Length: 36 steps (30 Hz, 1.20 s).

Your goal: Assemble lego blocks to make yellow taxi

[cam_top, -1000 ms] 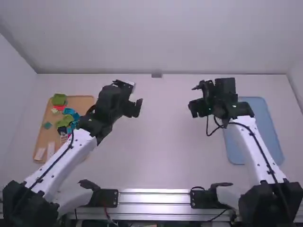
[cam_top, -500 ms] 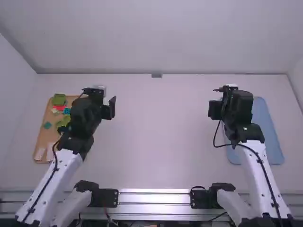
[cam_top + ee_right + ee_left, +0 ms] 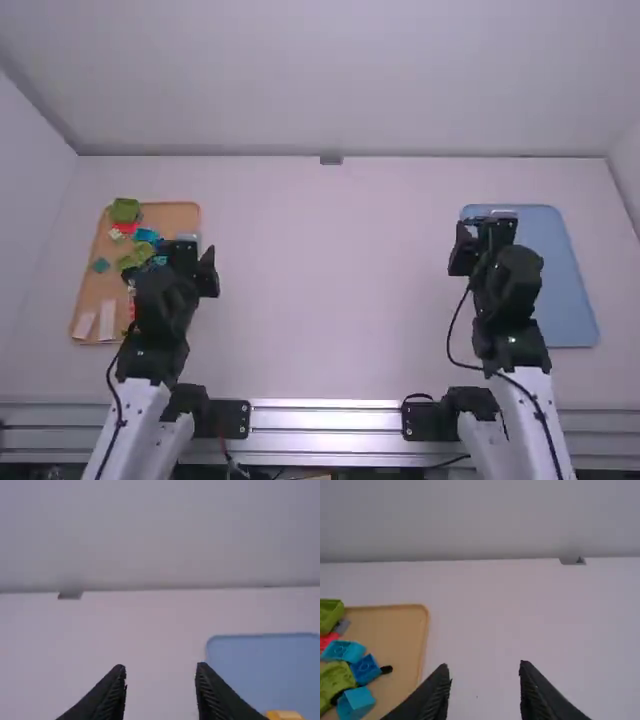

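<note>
So the left gripper (image 3: pixel 194 264) is hovering by the tan tray (image 3: pixel 180 214), the right gripper (image 3: pixel 482 245) is hanging near the blue tray (image 3: pixel 565 270), and all 4 fingers are closing, pinching nothing. Lego blocks (image 3: pixel 125 210) are crowding the tan tray; 1 yellow block (image 3: pixel 284 715) is showing at the blue one.

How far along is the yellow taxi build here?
Done: perhaps the taxi; a yellow plastic piece shows at the blue tray, too cut off to confirm. In hand: nothing; left gripper and right gripper are closing. Left: unclear; green, blue and red plastic blocks lie in the tan tray, possibly spares.
</note>
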Each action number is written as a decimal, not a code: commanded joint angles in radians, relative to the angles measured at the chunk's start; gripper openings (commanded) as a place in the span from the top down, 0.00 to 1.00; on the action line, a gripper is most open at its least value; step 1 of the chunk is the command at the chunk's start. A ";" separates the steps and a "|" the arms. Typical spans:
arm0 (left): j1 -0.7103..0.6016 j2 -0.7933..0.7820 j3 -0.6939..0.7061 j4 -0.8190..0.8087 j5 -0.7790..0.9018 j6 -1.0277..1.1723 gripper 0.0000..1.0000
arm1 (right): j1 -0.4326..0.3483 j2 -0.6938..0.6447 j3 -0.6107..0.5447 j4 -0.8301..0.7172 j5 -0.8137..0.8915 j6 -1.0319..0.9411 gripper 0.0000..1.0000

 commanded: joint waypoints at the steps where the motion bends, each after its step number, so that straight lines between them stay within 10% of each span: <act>1: 0.000 -0.061 -0.057 0.002 0.007 -0.006 0.72 | 0.003 -0.064 -0.064 0.010 0.004 0.007 0.71; 16: 0.000 -0.336 -0.332 0.002 0.007 -0.006 0.99 | 0.003 -0.365 -0.365 0.010 0.004 0.007 1.00; 36: 0.000 -0.579 -0.354 0.002 0.007 -0.006 1.00 | 0.003 -0.642 -0.549 0.010 0.004 0.007 1.00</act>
